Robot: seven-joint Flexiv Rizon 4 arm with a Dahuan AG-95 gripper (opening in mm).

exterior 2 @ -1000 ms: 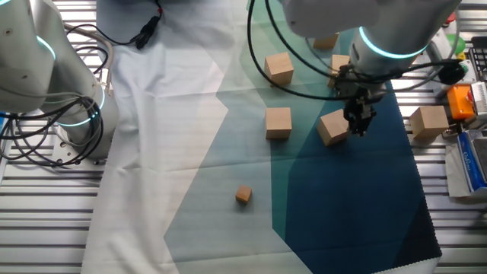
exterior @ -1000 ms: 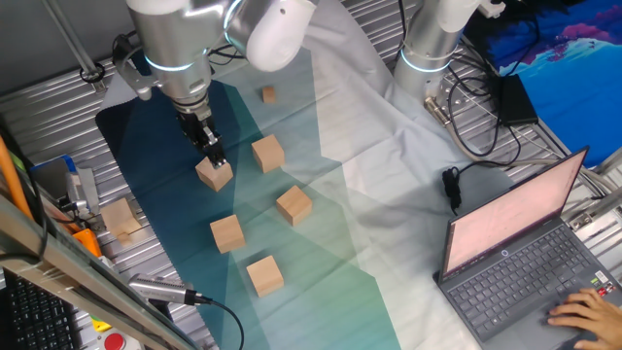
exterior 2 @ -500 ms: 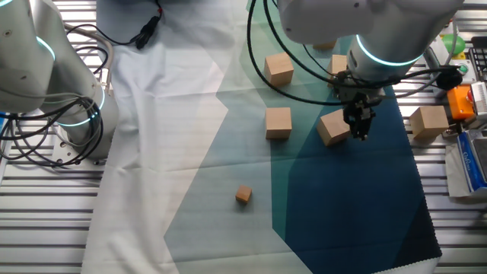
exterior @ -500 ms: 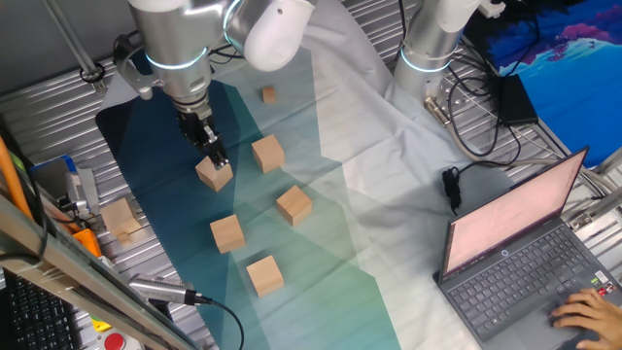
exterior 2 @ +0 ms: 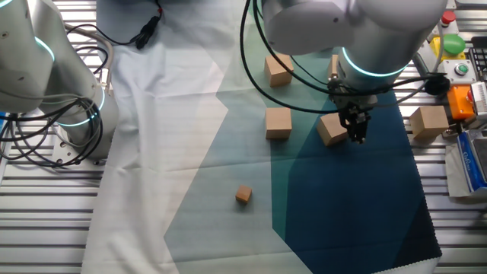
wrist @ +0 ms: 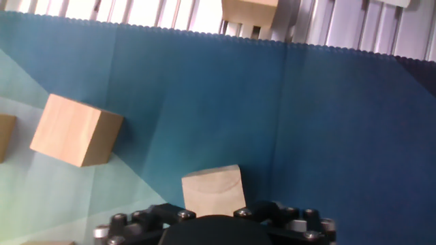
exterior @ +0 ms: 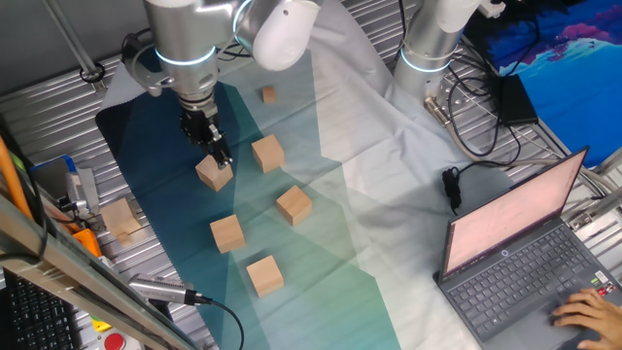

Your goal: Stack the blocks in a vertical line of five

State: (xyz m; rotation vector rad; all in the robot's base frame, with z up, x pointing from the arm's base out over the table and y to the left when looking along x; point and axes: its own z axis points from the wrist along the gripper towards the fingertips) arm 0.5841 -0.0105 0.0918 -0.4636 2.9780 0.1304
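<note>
The gripper [exterior: 218, 156] has shifted slightly across the last second, the arm swinging over while the fingertips hover well above the block [exterior: 214, 174] on the dark blue part of the mat [exterior: 146, 146]; no block has left the mat, so stacking appears not yet begun. In the other fixed view the gripper [exterior 2: 356, 131] sits at the block's [exterior 2: 332, 128] edge, hovering above it, not touching. The hand view shows the block [wrist: 212, 190] just ahead of the gripper body, and the fingers are at the bottom edge of the frame; the jaws are wide, not clamped on it. The remaining blocks lie apart nearby: second block [exterior: 267, 153], third block [exterior: 293, 204], fourth block [exterior: 226, 233], fifth block [exterior: 264, 275], sixth block, seventh block.
</note>
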